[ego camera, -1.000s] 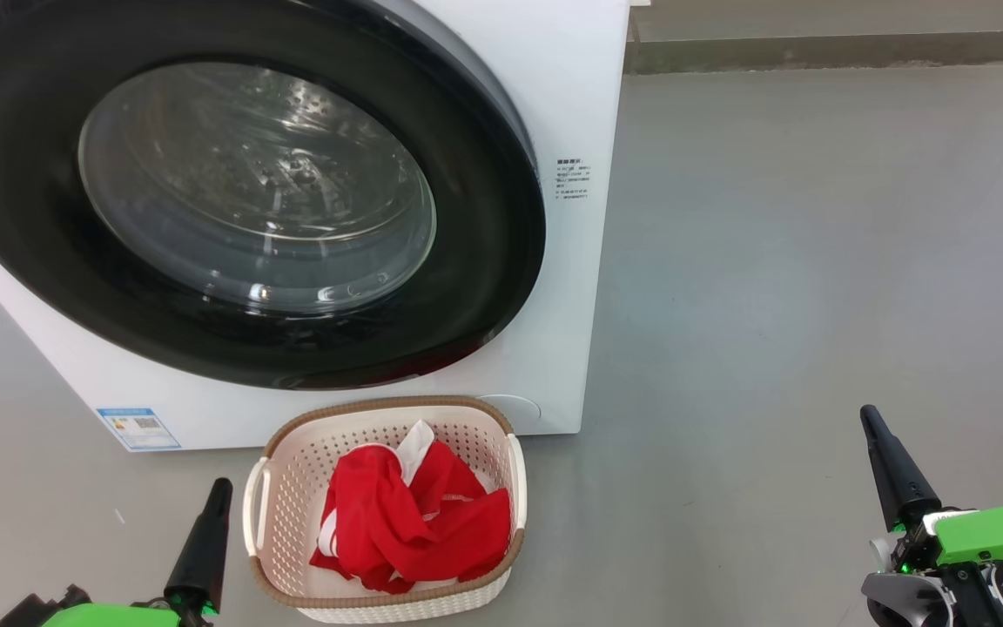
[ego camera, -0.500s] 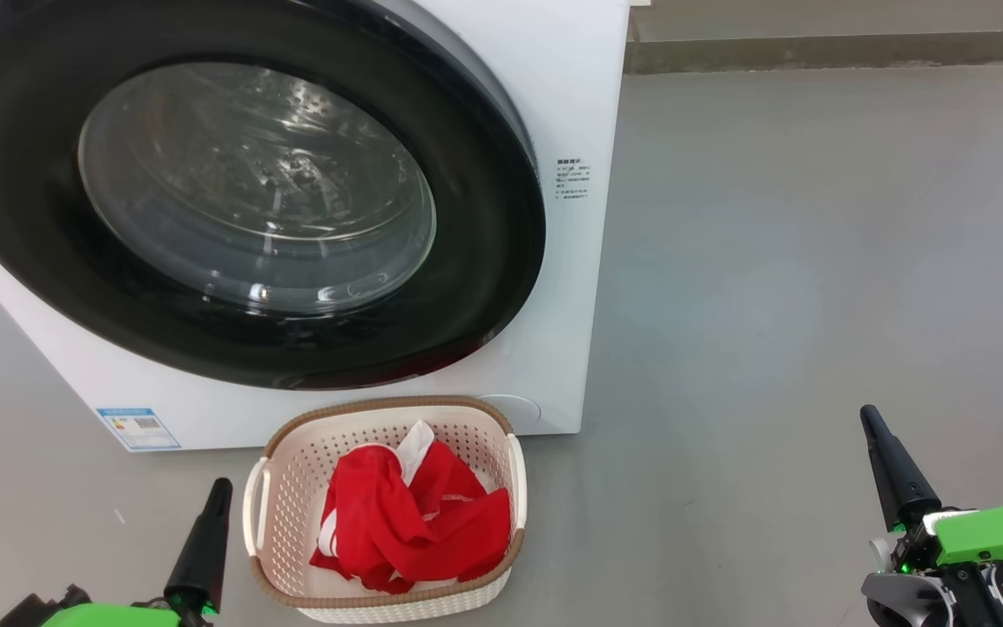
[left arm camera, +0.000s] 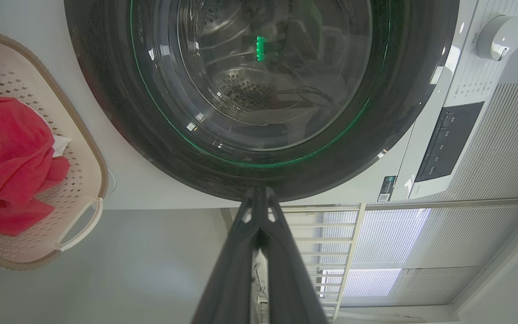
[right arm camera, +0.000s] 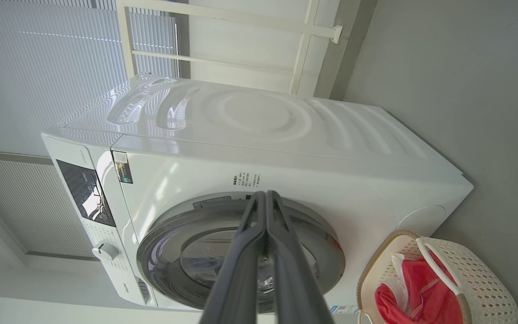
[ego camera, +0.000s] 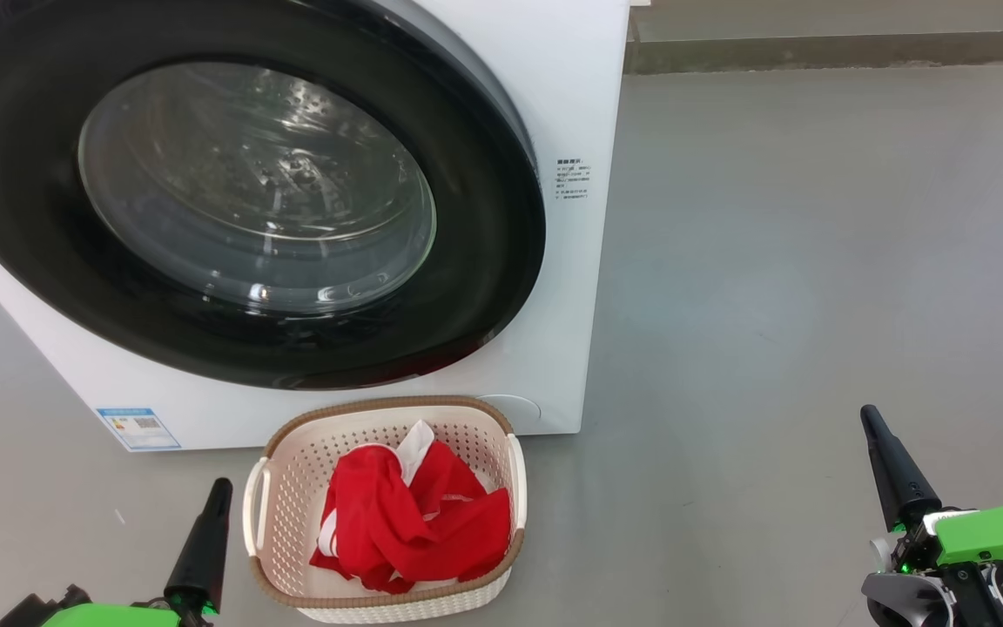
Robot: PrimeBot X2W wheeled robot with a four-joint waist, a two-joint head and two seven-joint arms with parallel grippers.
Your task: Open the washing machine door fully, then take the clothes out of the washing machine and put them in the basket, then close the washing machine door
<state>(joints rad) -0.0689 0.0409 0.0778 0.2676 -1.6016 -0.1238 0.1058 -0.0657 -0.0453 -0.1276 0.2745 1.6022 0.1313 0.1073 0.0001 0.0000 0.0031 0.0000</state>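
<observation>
The white washing machine point(ego camera: 580, 78) stands ahead with its black-rimmed door point(ego camera: 484, 252) pressed flat against the front; through the glass the steel drum looks bare. Red clothes point(ego camera: 414, 518) with white trim lie bunched in the cream basket point(ego camera: 292, 470) on the floor just below the door. My left gripper point(ego camera: 221, 486) is shut and empty, low beside the basket's left handle. My right gripper point(ego camera: 869, 416) is shut and empty, well to the right over bare floor. The wrist views show each pair of fingers point(left arm camera: 259, 202) point(right arm camera: 265, 202) pressed together, pointing at the machine.
Grey floor point(ego camera: 815, 261) stretches right of the machine to a wall base at the back. A blue label sticker point(ego camera: 137, 428) sits at the machine's lower left corner. The control panel and dial point(left arm camera: 497, 31) are on the machine's upper front.
</observation>
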